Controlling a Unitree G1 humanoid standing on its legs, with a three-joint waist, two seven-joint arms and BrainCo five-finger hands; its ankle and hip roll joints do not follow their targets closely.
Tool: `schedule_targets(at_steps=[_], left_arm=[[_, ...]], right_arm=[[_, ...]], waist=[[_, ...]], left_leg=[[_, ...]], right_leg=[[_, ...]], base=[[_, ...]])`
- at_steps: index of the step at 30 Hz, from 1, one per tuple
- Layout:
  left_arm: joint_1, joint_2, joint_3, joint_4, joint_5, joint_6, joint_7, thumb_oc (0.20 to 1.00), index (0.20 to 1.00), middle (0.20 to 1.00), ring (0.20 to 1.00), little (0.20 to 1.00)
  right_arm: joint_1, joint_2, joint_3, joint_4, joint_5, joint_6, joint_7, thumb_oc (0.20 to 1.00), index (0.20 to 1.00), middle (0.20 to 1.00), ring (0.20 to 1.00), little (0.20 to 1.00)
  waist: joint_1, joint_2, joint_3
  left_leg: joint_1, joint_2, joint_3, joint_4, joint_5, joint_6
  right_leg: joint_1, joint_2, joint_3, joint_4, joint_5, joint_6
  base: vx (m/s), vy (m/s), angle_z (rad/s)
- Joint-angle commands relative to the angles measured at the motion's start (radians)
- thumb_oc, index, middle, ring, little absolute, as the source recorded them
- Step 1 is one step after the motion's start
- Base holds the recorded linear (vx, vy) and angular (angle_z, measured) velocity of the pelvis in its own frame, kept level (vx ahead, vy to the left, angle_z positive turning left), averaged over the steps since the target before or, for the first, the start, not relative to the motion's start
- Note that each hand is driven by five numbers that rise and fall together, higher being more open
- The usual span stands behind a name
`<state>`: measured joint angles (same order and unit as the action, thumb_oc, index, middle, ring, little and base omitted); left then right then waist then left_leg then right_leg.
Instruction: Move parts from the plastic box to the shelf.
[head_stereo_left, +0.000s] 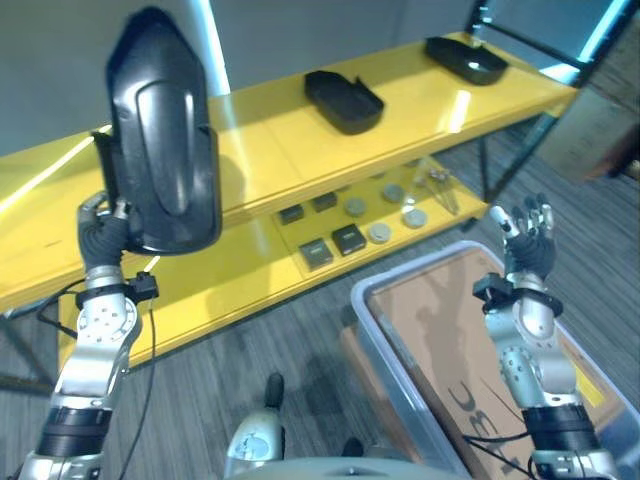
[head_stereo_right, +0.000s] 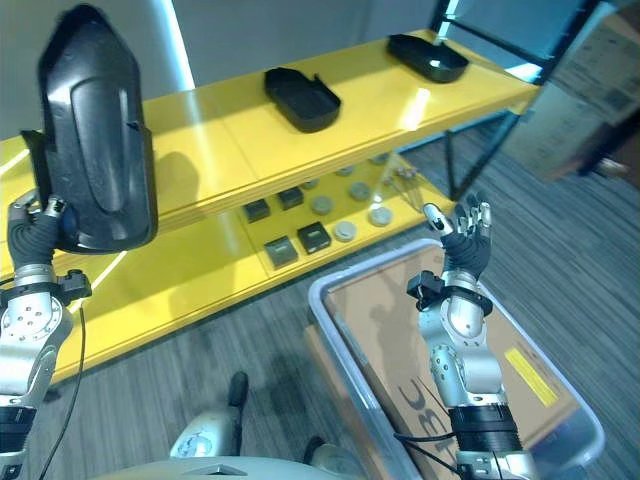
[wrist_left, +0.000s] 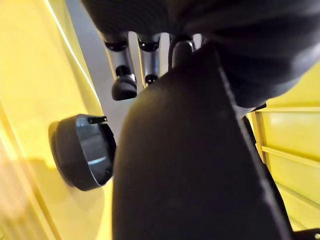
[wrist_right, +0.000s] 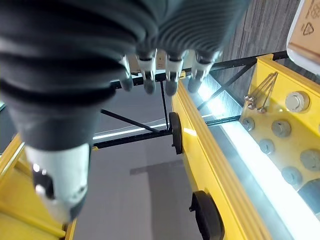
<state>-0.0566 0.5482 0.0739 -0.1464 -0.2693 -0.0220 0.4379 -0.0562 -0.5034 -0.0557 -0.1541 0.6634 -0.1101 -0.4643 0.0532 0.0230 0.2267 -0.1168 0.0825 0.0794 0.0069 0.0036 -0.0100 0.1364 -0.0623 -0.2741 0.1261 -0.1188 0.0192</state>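
Partly bare yellow shelf top ahead

Open stretch of top shelf (head_stereo_left: 270, 150) left of two black parts (head_stereo_left: 343, 100) (head_stereo_left: 466, 58); lower shelf (head_stereo_left: 250, 275) crowded with small parts (head_stereo_left: 348, 238).

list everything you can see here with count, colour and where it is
large moulded part: 1, black, held up in the left robot hand in front of the shelf's top level
moulded parts on shelf: 2, black, on the top level, one mid-shelf and one near its far end
shelf: 1, yellow with dark frame, two levels
small square parts: 4, dark, lower level
round discs: several, grey, lower level beside the squares
thin metal pieces: a small bunch, silver, lower level past the discs
plastic box: 1, clear, on the floor in front of the shelf, brown cardboard inside
left robot hand: gripping the large part's lower end
right robot hand: raised over the box, fingers spread, holding nothing
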Motion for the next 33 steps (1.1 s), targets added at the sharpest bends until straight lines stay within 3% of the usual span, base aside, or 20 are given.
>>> schedule_targets(at_steps=[1,4,9,15,20,21,22,24,25,27,28,29,31,33], left_arm=[[-0.04,0.036,0.061,-0.047,0.029,-0.108,0.01,0.2,0.2,0.2,0.2,0.2],[-0.029,0.039,0.094,-0.048,0.019,-0.114,0.0,0.2,0.2,0.2,0.2,0.2],[-0.029,0.05,0.105,-0.033,0.006,-0.105,-0.003,0.2,0.2,0.2,0.2,0.2],[-0.009,0.05,0.1,-0.02,0.005,-0.094,-0.023,0.2,0.2,0.2,0.2,0.2],[0.041,0.051,0.127,-0.037,-0.004,-0.112,-0.054,0.2,0.2,0.2,0.2,0.2],[0.032,0.064,0.123,-0.04,-0.009,-0.104,-0.065,0.2,0.2,0.2,0.2,0.2],[0.027,0.067,0.121,-0.04,-0.011,-0.102,-0.068,0.2,0.2,0.2,0.2,0.2],[0.002,0.071,0.102,-0.037,-0.001,-0.094,-0.08,0.2,0.2,0.2,0.2,0.2],[-0.007,0.064,0.089,-0.038,0.012,-0.091,-0.085,0.2,0.2,0.2,0.2,0.2],[-0.008,0.063,0.085,-0.04,0.018,-0.078,-0.082,0.2,0.2,0.2,0.2,0.2],[-0.018,0.066,0.083,-0.043,0.012,-0.062,-0.07,0.2,0.2,0.2,0.2,0.2],[-0.021,0.067,0.083,-0.043,0.012,-0.058,-0.065,0.2,0.2,0.2,0.2,0.2],[-0.045,0.064,0.071,-0.038,0.016,-0.046,-0.041,0.2,0.2,0.2,0.2,0.2],[-0.052,0.058,0.062,-0.036,0.027,-0.048,-0.03,0.2,0.2,0.2,0.2,0.2]], right_arm=[[-0.048,-0.039,-0.009,-0.066,0.018,-0.049,-0.004,1.0,1.0,1.0,1.0,1.0],[-0.05,-0.039,-0.011,-0.072,0.014,-0.044,-0.03,1.0,1.0,1.0,1.0,1.0],[-0.055,-0.03,0.008,-0.057,0.002,-0.041,-0.058,1.0,1.0,1.0,1.0,1.0],[-0.08,-0.013,0.043,-0.029,-0.004,-0.035,-0.064,1.0,1.0,1.0,1.0,1.0],[-0.071,-0.004,0.05,-0.029,-0.014,-0.055,-0.094,1.0,1.0,1.0,1.0,1.0],[-0.07,-0.001,0.049,-0.019,-0.028,-0.071,-0.107,1.0,1.0,1.0,1.0,1.0],[-0.07,-0.001,0.048,-0.017,-0.028,-0.075,-0.109,1.0,1.0,1.0,1.0,1.0],[-0.068,0.01,0.043,-0.009,-0.037,-0.102,-0.117,1.0,1.0,1.0,1.0,1.0],[-0.049,0.017,0.041,-0.017,-0.044,-0.123,-0.113,1.0,1.0,1.0,1.0,1.0],[-0.031,0.019,0.024,-0.034,-0.03,-0.118,-0.096,1.0,1.0,1.0,1.0,1.0],[-0.024,0.022,0.013,-0.039,-0.008,-0.115,-0.071,1.0,1.0,1.0,1.0,1.0],[-0.023,0.023,0.011,-0.039,-0.001,-0.114,-0.064,1.0,1.0,1.0,1.0,1.0],[-0.034,0.024,-0.006,-0.036,0.012,-0.1,-0.036,1.0,1.0,1.0,1.0,1.0],[-0.04,0.02,-0.018,-0.037,0.022,-0.092,-0.025,1.0,1.0,1.0,1.0,1.0]], waist=[[-0.011,-0.021,-0.034],[-0.017,-0.023,-0.036],[-0.018,-0.006,-0.044],[0.012,0.007,-0.043],[0.043,0.005,-0.053],[0.053,0.009,-0.052],[0.054,0.009,-0.051],[0.046,0.009,-0.039],[0.027,0.018,-0.016],[-0.004,0.027,0.007],[-0.026,0.025,0.021],[-0.03,0.022,0.023],[-0.053,-0.009,0.031],[-0.071,-0.023,0.037]], left_leg=[[-0.015,0.022,-0.01,0.076,0.114,-0.076],[0.004,0.055,0.063,0.092,0.102,-0.08],[0.054,0.063,0.143,0.021,0.125,-0.093],[0.075,0.017,0.106,-0.007,0.122,-0.084],[0.105,-0.043,0.059,-0.007,0.069,-0.048],[0.106,-0.083,0.038,0.008,0.037,-0.015],[0.106,-0.092,0.037,0.011,0.032,-0.006],[0.103,-0.132,0.022,0.029,0.015,0.034],[0.111,-0.157,-0.011,0.048,-0.002,0.056],[0.121,-0.166,-0.032,0.069,-0.008,0.068],[0.128,-0.171,-0.032,0.079,-0.013,0.067],[0.131,-0.173,-0.031,0.081,-0.017,0.064],[0.152,-0.191,-0.04,0.095,-0.049,0.05],[0.173,-0.196,-0.053,0.105,-0.08,0.045]], right_leg=[[-0.072,0.061,0.015,0.007,0.031,0.035],[-0.065,0.039,-0.039,0.009,0.031,0.032],[-0.033,0.015,-0.105,0.005,0.023,0.037],[-0.018,-0.013,-0.12,0.025,0.01,0.049],[-0.017,-0.057,-0.119,0.047,0.005,0.073],[-0.037,-0.098,-0.105,0.135,-0.003,0.098],[-0.045,-0.11,-0.1,0.163,0.002,0.107],[-0.113,-0.169,-0.048,0.35,0.06,0.142],[-0.192,-0.184,0.017,0.523,0.128,0.152],[-0.287,-0.142,0.092,0.64,0.179,0.15],[-0.344,-0.093,0.128,0.611,0.187,0.146],[-0.349,-0.084,0.131,0.583,0.19,0.147],[-0.343,-0.05,0.147,0.287,0.195,0.152],[-0.326,-0.028,0.167,0.094,0.231,0.162]], base=[[0.0,0.031,0.47],[0.05,0.079,0.63],[0.11,0.166,0.84],[0.12,0.21,0.41],[0.14,0.289,0.04],[0.13,0.376,0.07],[0.14,0.413,0.09],[0.1,0.329,0.3],[0.11,0.328,0.37],[0.11,0.174,0.6],[0.11,0.036,0.73],[0.18,-0.044,0.67],[0.24,-0.13,0.22],[0.3,-0.151,0.44]])
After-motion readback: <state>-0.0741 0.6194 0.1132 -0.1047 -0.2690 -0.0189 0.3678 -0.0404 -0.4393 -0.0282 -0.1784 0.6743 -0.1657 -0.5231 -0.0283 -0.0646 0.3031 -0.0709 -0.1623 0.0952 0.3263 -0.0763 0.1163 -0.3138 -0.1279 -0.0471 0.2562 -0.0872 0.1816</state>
